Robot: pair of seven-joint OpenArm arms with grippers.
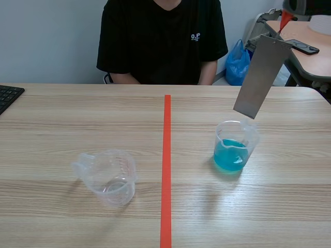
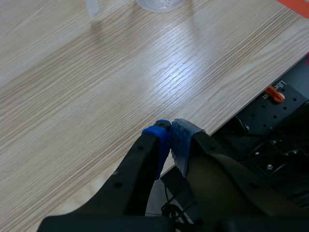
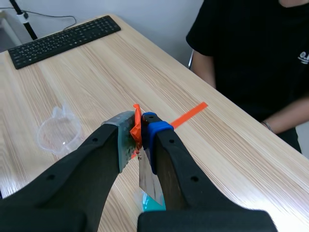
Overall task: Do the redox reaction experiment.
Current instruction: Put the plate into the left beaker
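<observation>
- One grey metal strip is the star here. It hangs tilted in the air with its lower end just above the beaker of blue liquid, not dipped in yet as far as I can tell.
- Right gripper is clamped on the top of the strip, where there's an orange tab pinched between the pads. From the wrist view, the strip points down at the blue stuff below.
- My guess on the step: this is the bit just before the metal goes into the solution. The next move needs a straight lowering so the strip slips inside the rim without knocking the beaker, which looks light and easy to tip.
- Left gripper has its pads pressed together on nothing, parked over the near table edge and doing no work.
- Second beaker, clear and looking empty, sits on the other side of the orange-red tape line, well apart from the blue one.
- Surface is a pale wood-grain table with a black keyboard at its far left corner.
- Across the table sits a person in a black T-shirt. Behind them there's a blue plastic bag and another desk off to the side.
</observation>
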